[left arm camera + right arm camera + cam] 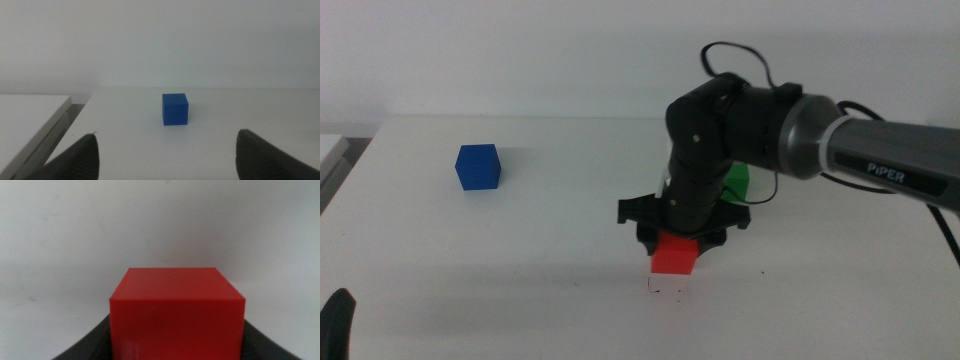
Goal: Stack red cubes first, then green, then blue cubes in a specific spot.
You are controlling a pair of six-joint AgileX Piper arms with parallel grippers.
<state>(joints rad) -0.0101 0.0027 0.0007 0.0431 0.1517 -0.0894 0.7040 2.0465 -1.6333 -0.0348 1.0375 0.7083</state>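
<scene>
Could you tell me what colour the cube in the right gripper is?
Bright red cube, clearest in the right wrist view.

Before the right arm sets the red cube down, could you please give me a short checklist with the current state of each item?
1. Red cube held in the right claw: ok, the jaws close on it.
2. Cube over the marked spot: ok, the spot lies just below and in front of it in the middle view.
3. Spot free of other things: ok.
4. Cube square to the marks: cannot tell.
5. Green cube within reach: cannot tell, mostly hidden behind the arm.
6. Left claw out of the way: ok, open, waiting and facing the blue cube.
</scene>
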